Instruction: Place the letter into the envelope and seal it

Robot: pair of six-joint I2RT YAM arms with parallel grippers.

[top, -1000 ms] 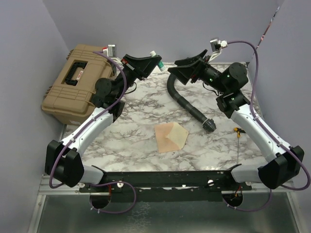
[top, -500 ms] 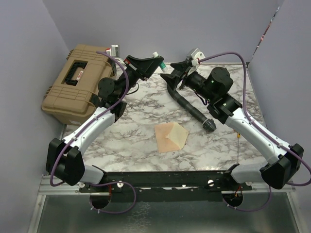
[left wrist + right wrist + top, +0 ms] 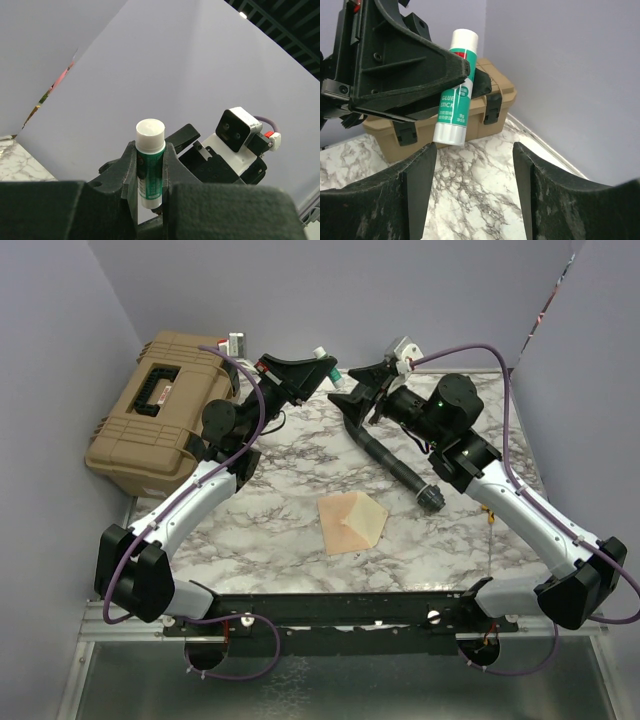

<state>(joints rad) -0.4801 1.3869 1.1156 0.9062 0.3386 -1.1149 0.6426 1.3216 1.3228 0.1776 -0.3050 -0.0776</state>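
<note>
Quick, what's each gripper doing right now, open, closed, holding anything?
Left gripper: closed on the glue stick.
Right gripper: open, holding nothing.

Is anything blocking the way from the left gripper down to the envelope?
Nothing visible does: the table between them is bare. The black hose lies right of that line, apart from the envelope. The left gripper is shut on a glue stick.
</note>
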